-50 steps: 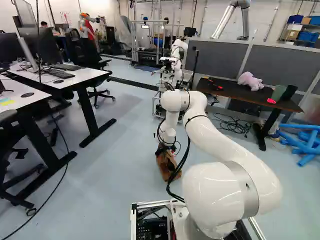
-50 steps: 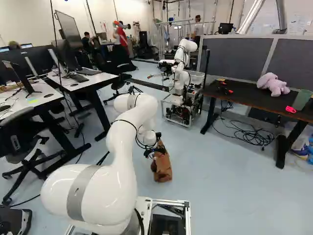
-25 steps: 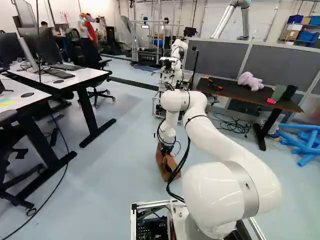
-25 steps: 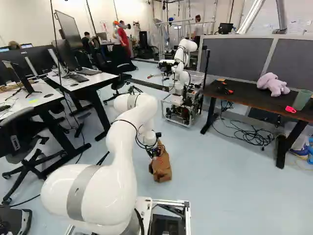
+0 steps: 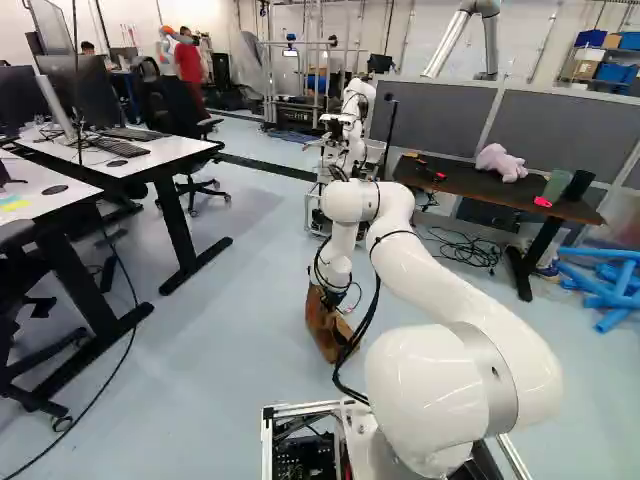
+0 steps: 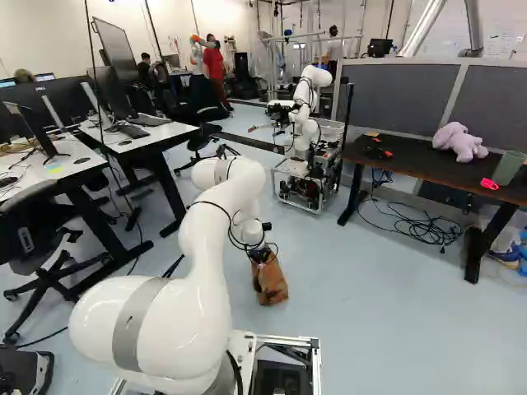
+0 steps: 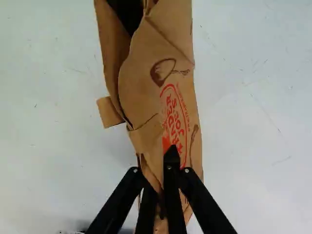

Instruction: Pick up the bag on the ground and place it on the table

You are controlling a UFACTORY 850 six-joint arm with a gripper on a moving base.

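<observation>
Well short of the dark table [image 6: 412, 168], down by the floor [image 6: 370, 288], the brown paper bag [image 6: 270, 284] hangs or stands; from here I can't tell whether its base bears any weight. The gripper [image 7: 157, 162] looks clamped on a fold of its paper, one finger over the printed side, the other partly hidden by the sheet.

What worries me is that narrow bite. If there's anything heavy inside, the paper could rip or creep out of the pads as the arm [image 6: 206, 255] rises, and down it goes. Held off-centre like that, it may also swing and tip its contents out. Carried too low, it would bump the dark table's edge; set down carelessly on top, it might shove the plush toy [image 6: 459, 141] or the green cup [image 6: 509, 169] there.

The bag itself is crumpled and squashed narrow, leaning a little, with red lettering on one face, a small printed drawing, creased sides, a small flap sticking out and a dark gap at its mouth.
</observation>
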